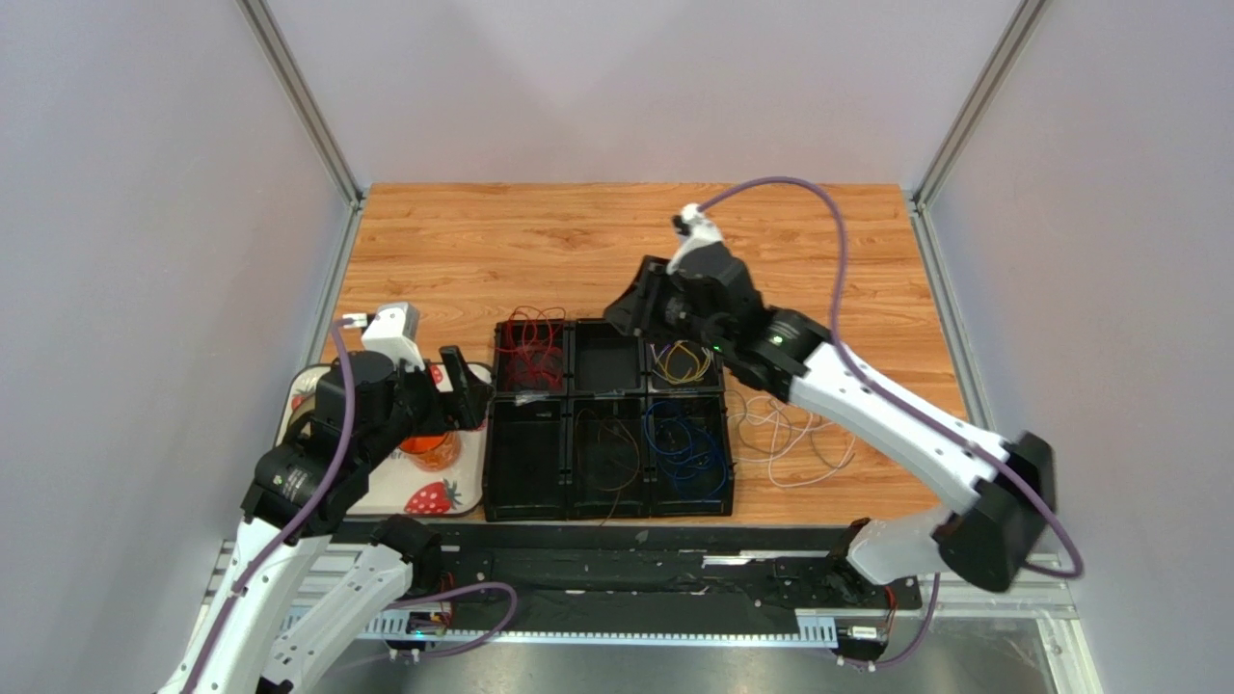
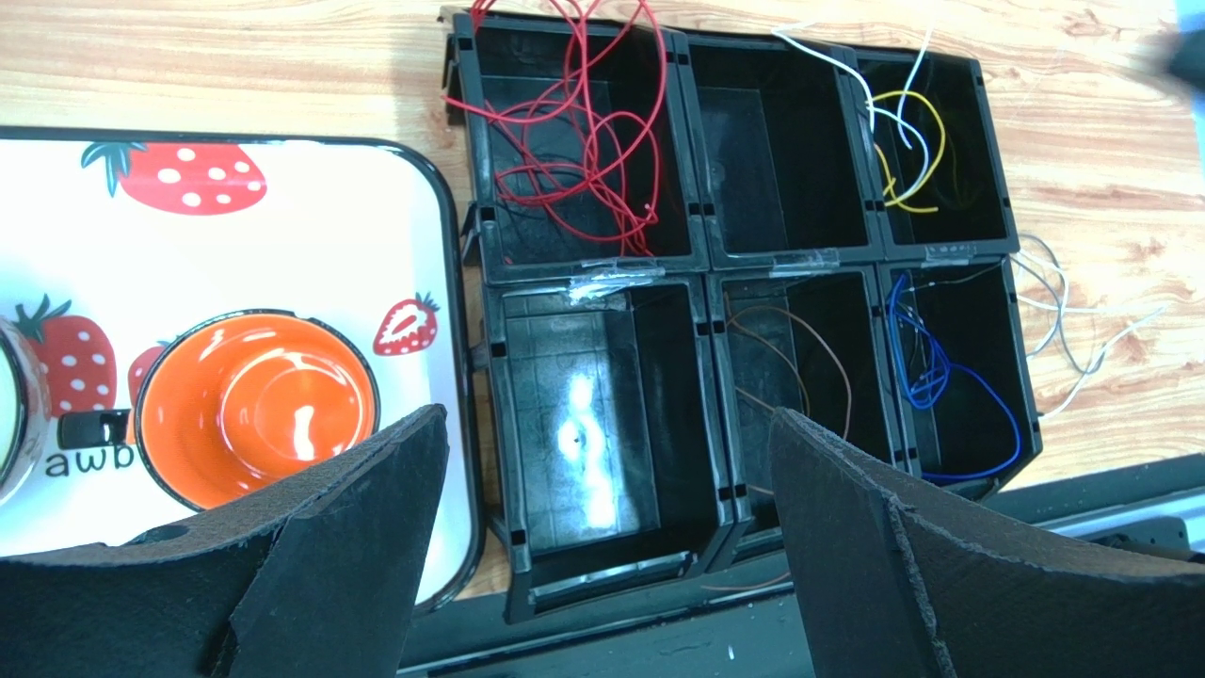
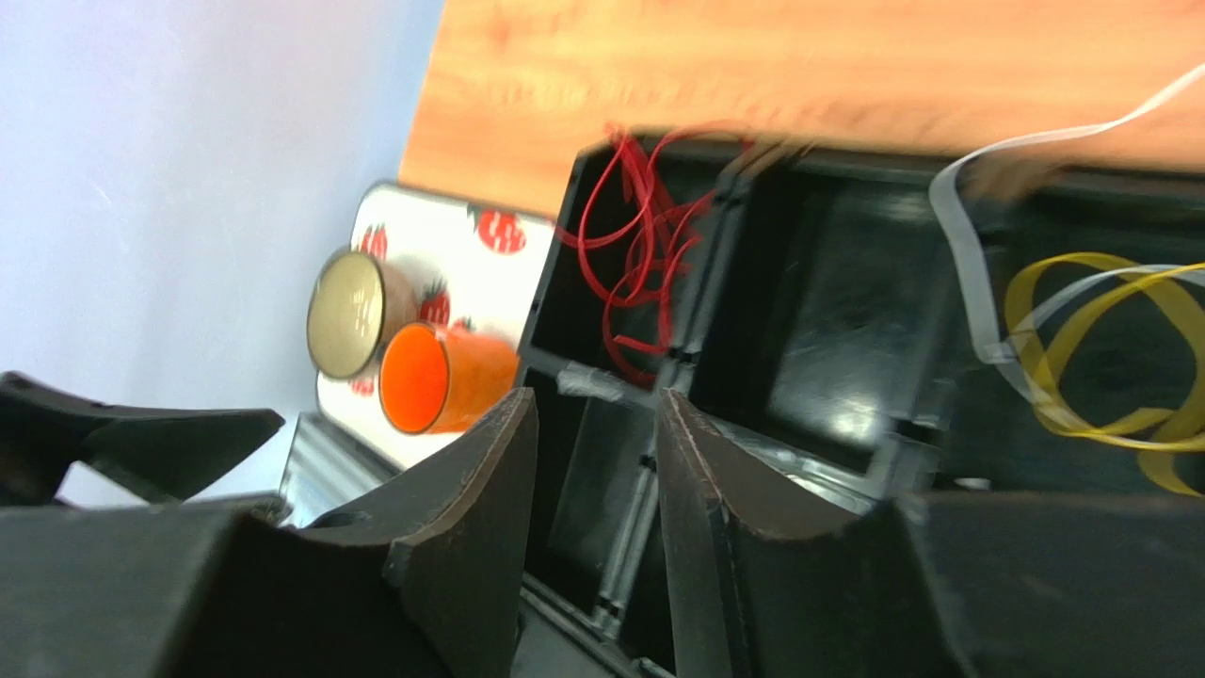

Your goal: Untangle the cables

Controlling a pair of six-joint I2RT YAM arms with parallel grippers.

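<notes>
**Sorting nearly done – white strands left over**

Step, as I read it: colour-by-colour sorting into the black bin (image 2: 707, 262), w/ the right arm between picks. Red cables (image 2: 594, 127) sit in the far-left compartment, yellow cables (image 2: 912, 141) far-right, blue cables (image 2: 934, 382) near-right, and a brown cable (image 2: 806, 353) near-middle. The other 2 compartments look bare. White cables (image 1: 790, 434) lie loose on the desk (image 1: 580, 232) just right of the bin, and at least 1 white strand runs over the yellow compartment.

Next move, prob.: reach w/ the left gripper into the far-left compartment for the red cables. Thin, floppy wire, so it needs a fine grip and a slow pull.

Right arm reaches fwd over the bin's far row. The right tool (image 3: 597, 424) is angled down, fingers a little apart, nothing btwn them. Left arm is folded back over the strawberry tray (image 2: 283, 184) w/ its orange cup (image 2: 255, 410). The left tool (image 2: 608, 438) is spread wide and holds nothing.
</notes>
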